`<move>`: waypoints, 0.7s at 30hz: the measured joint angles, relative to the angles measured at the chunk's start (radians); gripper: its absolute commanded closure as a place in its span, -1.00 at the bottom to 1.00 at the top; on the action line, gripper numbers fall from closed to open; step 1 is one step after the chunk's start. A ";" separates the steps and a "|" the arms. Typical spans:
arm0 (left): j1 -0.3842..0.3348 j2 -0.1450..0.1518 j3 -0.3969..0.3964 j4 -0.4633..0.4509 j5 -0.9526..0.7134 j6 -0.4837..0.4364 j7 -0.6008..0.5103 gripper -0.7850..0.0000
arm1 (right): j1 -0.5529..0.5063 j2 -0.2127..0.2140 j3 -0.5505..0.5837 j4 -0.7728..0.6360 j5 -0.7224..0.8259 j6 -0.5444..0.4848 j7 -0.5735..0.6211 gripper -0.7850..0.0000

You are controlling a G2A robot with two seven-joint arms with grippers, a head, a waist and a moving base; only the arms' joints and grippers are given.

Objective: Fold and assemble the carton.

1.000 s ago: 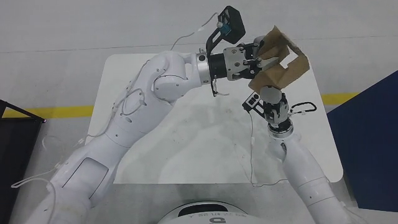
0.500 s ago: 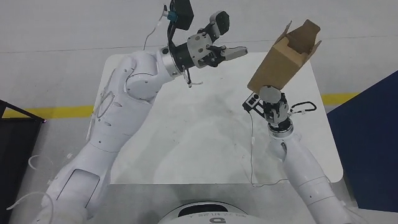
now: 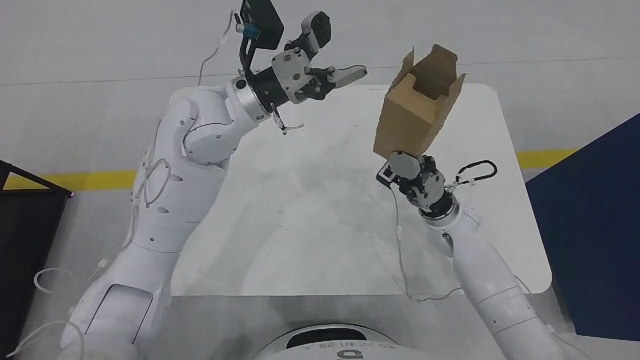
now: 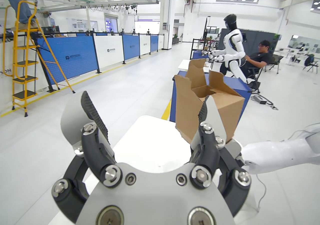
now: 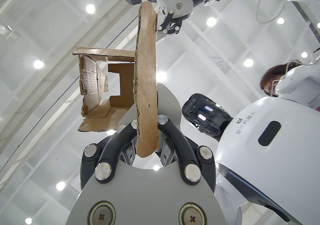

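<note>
Aloft, the right hand (image 3: 403, 160) clamps the carton (image 3: 415, 105) from below; the left hand (image 3: 335, 50) hovers wide open.

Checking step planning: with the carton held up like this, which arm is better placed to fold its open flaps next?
Probably left. The left end effector is open, empty and facing the carton. The right end effector is shut on the carton's bottom flap, holding it above the table.

The carton's (image 4: 187, 111) lower corner is hidden behind one finger (image 4: 210, 121) of the left tool (image 4: 147, 99).
</note>
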 measured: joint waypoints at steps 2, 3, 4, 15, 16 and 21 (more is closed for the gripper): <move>0.001 0.002 -0.006 -0.002 0.020 0.003 0.002 -1.00 | 0.000 0.001 -0.009 0.004 -0.035 0.006 0.000 1.00; 0.003 0.002 -0.007 -0.001 0.016 0.000 0.004 -1.00 | 0.001 0.001 -0.011 0.005 -0.041 0.006 0.000 1.00; 0.002 0.003 -0.007 0.001 0.011 -0.003 0.002 -1.00 | 0.001 0.001 -0.011 0.005 -0.042 0.006 -0.001 1.00; -0.040 0.004 0.019 0.075 0.002 -0.005 -0.074 -1.00 | -0.011 0.000 -0.029 -0.021 -0.079 0.004 -0.071 1.00; -0.047 0.003 0.025 0.078 -0.009 -0.015 -0.083 -1.00 | -0.013 0.000 -0.033 -0.024 -0.086 0.007 -0.075 1.00; -0.070 0.004 0.051 0.071 -0.046 -0.057 -0.144 -1.00 | -0.014 0.000 -0.039 -0.021 -0.096 0.015 -0.079 1.00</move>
